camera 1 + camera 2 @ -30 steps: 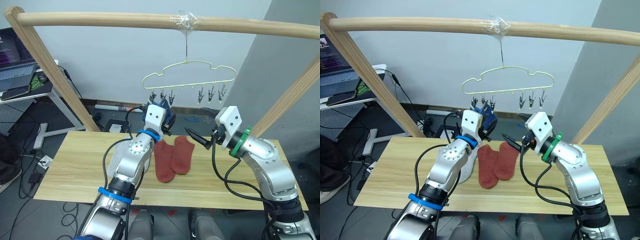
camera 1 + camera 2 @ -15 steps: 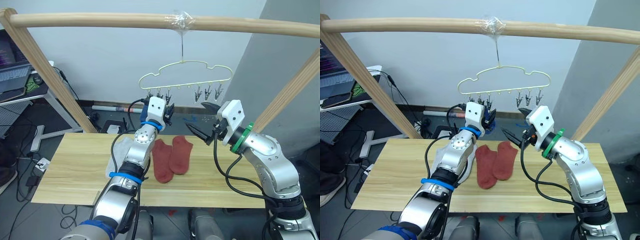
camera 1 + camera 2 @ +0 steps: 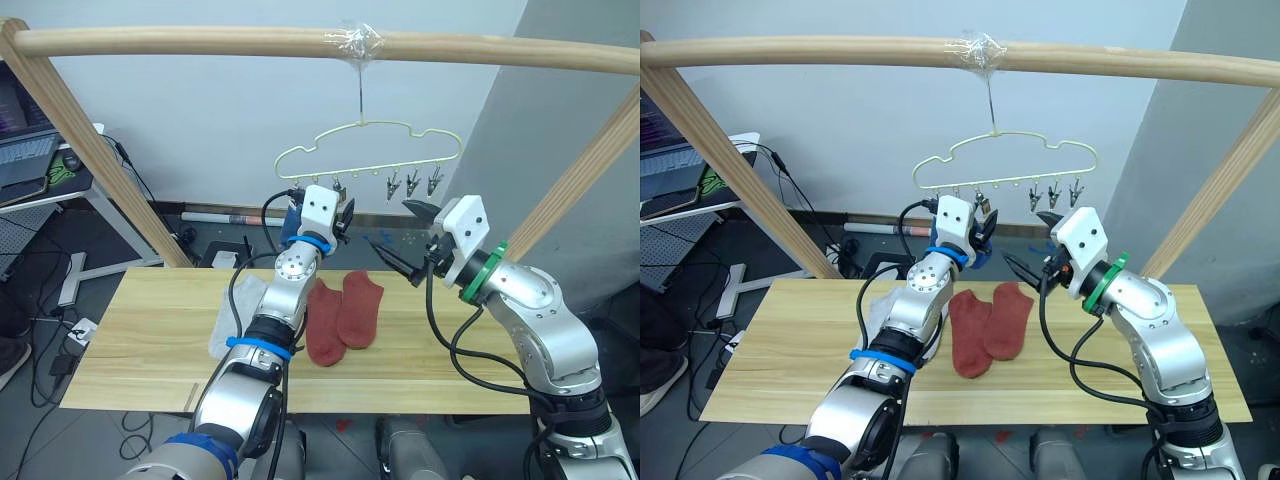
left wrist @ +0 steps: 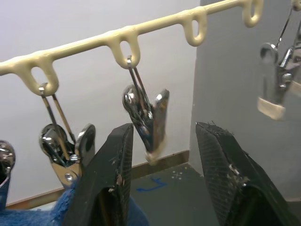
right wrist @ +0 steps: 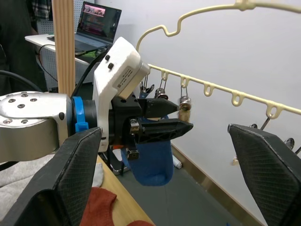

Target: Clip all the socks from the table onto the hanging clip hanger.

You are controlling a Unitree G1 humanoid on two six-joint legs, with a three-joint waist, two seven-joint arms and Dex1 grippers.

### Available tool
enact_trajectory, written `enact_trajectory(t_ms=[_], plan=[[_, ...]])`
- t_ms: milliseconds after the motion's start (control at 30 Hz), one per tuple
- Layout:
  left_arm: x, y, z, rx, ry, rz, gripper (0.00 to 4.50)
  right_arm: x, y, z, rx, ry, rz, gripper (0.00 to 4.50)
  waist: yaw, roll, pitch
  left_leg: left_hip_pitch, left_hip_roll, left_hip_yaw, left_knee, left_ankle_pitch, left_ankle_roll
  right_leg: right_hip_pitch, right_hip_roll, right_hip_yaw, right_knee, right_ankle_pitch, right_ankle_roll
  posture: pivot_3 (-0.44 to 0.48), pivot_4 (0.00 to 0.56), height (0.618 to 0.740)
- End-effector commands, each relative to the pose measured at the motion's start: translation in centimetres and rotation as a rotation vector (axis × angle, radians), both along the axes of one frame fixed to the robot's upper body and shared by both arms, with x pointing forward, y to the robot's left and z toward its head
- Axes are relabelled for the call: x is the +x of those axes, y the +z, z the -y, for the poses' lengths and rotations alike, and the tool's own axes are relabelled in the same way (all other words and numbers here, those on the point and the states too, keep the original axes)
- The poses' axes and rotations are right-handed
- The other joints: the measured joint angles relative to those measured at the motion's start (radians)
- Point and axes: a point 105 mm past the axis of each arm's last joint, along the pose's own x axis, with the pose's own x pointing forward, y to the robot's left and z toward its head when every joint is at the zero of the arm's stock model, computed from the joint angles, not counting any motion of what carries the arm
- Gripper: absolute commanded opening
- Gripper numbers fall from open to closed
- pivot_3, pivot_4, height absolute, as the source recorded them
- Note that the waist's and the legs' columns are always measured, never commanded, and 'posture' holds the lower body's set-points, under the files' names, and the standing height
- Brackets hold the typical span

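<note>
Left tool (image 4: pixel 162 155) spread around a metal clip (image 4: pixel 146 117) on the clip hanger (image 3: pixel 368 152), blue sock (image 5: pixel 149 160) dangling below; right tool (image 3: pixel 405 240) spread, empty; risk: hanger swings, clip slips out, red socks (image 3: pixel 340 315) wait on bench (image 3: pixel 150 330).

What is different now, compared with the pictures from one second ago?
The left gripper has shifted a little sideways at the pale yellow wire clip hanger, its open jaws now around a small metal clip. A blue knit sock hangs beside it. The right gripper rose slightly, open. The two rust-red socks and the light grey sock stayed on the pale wooden table.
</note>
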Motion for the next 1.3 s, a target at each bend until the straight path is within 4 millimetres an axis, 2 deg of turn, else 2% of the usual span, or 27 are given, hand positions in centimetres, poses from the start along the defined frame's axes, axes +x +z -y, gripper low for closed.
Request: enact_trajectory(t_ms=[33, 200, 733, 1300], plan=[[-0.1, 1.8, 0.2, 0.002, 0.002, 0.066, 2.12, -0.5, 1.7, -0.3, 0.013, 0.012, 0.069, 4.50, 0.000, 0.000, 0.000, 0.000, 0.000, 0.000, 0.000, 0.000, 0.000, 0.000, 0.000, 0.000, 0.000, 0.000, 0.000, -0.037, 0.149, 0.740], [-0.1, 1.5, -0.1, -0.007, 0.014, 0.053, 2.12, -0.5, 1.7, -0.3, 0.014, 0.010, 0.071, 4.50, 0.000, 0.000, 0.000, 0.000, 0.000, 0.000, 0.000, 0.000, 0.000, 0.000, 0.000, 0.000, 0.000, 0.000, 0.000, -0.037, 0.149, 0.740], [0.3, 2.8, -0.2, 0.023, 0.042, 0.117, 2.12, -0.4, 1.9, 0.0, 0.023, 0.002, 0.072, 4.50, 0.000, 0.000, 0.000, 0.000, 0.000, 0.000, 0.000, 0.000, 0.000, 0.000, 0.000, 0.000, 0.000, 0.000, 0.000, -0.042, 0.153, 0.740], [0.6, 2.4, 0.3, -0.010, 0.024, 0.088, 2.12, -0.2, 2.1, 0.1, 0.024, -0.008, 0.077, 4.50, 0.000, 0.000, 0.000, 0.000, 0.000, 0.000, 0.000, 0.000, 0.000, 0.000, 0.000, 0.000, 0.001, 0.000, 0.000, -0.043, 0.155, 0.740]])
